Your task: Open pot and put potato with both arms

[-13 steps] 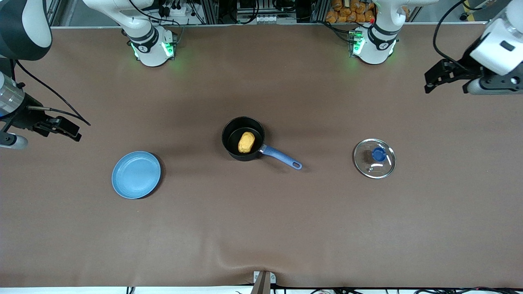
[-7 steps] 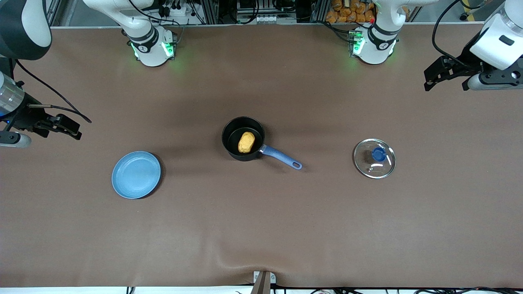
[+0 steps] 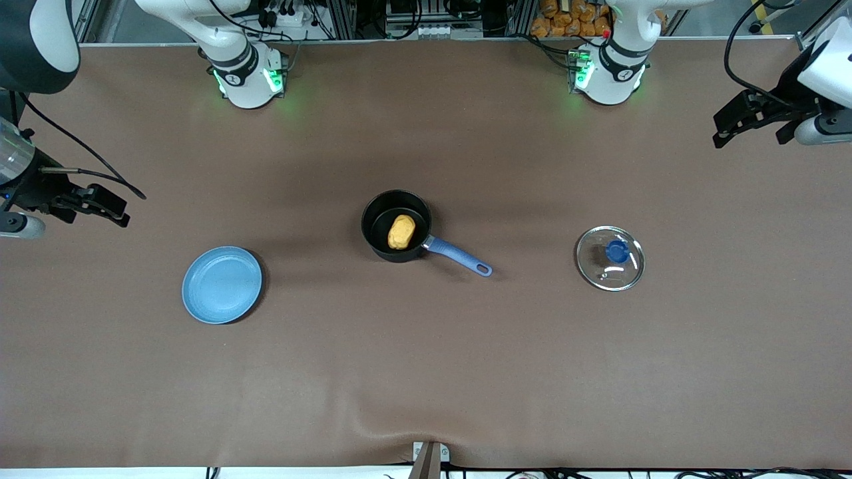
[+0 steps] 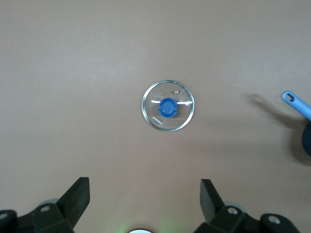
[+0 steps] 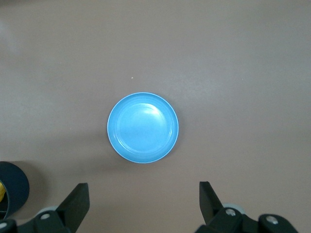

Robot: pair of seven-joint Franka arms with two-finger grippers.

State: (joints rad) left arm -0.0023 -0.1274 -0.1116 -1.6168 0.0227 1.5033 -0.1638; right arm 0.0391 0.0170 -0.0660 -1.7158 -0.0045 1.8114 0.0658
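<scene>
The black pot (image 3: 395,226) with a long blue handle (image 3: 459,258) stands open in the middle of the table. The yellow-orange potato (image 3: 401,231) lies in it. The clear glass lid (image 3: 610,257) with a blue knob lies flat on the table toward the left arm's end; it also shows in the left wrist view (image 4: 168,106). My left gripper (image 3: 724,126) is open and empty, high over the table's end. My right gripper (image 3: 116,214) is open and empty, high over the other end. A bit of the pot (image 5: 10,191) shows in the right wrist view.
An empty flat blue plate (image 3: 221,285) lies toward the right arm's end, nearer the front camera than the pot; it also shows in the right wrist view (image 5: 143,127). The brown table cover has a wrinkle (image 3: 399,426) at its near edge.
The left gripper has moved outward toward its end of the table. The right gripper has hardly moved. The pot, potato, lid and plate have not moved.
</scene>
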